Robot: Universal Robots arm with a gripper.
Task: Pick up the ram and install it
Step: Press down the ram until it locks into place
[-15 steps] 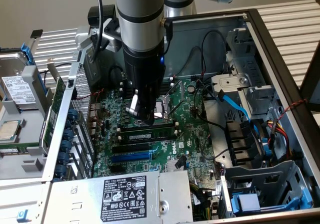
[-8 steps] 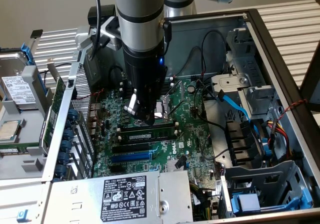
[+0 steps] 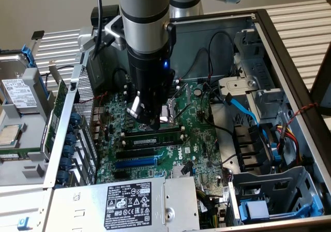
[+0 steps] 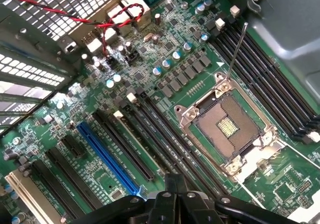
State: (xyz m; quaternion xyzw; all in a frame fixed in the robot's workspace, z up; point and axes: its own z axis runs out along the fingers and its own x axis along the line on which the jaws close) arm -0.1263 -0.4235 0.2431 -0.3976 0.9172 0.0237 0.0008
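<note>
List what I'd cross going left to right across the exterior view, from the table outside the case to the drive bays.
Silver hard drive with a white label → column of blue plastic latches → gripper above the green motherboard → light blue flat cable → red and yellow wire bundle.

Even, soft light; glare whitens the ribbed table (image 3: 305,20), and the arm (image 3: 145,15) looks slightly blurred
</note>
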